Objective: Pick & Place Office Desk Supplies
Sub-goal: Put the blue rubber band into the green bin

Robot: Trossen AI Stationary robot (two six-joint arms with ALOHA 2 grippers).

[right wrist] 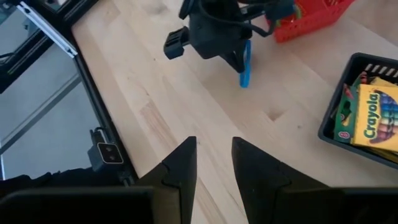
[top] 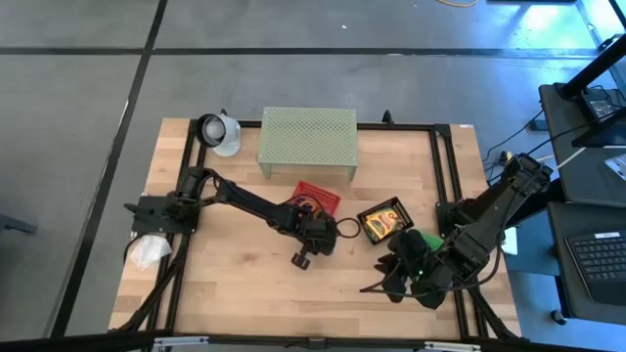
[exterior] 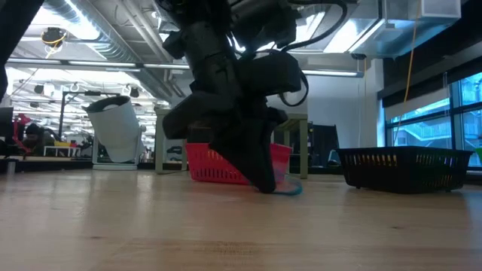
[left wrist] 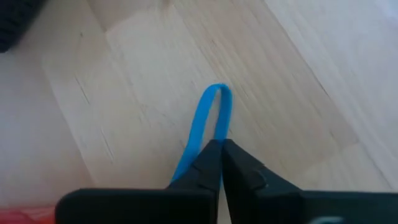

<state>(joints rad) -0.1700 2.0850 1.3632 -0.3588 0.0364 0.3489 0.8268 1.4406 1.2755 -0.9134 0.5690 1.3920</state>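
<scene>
My left gripper (left wrist: 221,155) has its jaws pinched together on the blue loop (left wrist: 208,118), which lies on the bare wood near the middle of the desk (top: 245,284), just beside the red basket (top: 318,196). The hold is thin and near the tips, so I judge the loop could slip out when lifted. That arm reaches in from the left edge, wrist tipped steeply down. My right gripper (right wrist: 214,158) waits near the right edge, jaws apart, empty.

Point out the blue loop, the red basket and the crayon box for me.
blue loop (left wrist: 210,112): left wrist view, on the bend beyond the shut left gripper (left wrist: 221,155).
red basket (exterior: 207,167): low view, on its front wall.
crayon box (right wrist: 377,121): right wrist view, on its printed yellow face.
</scene>
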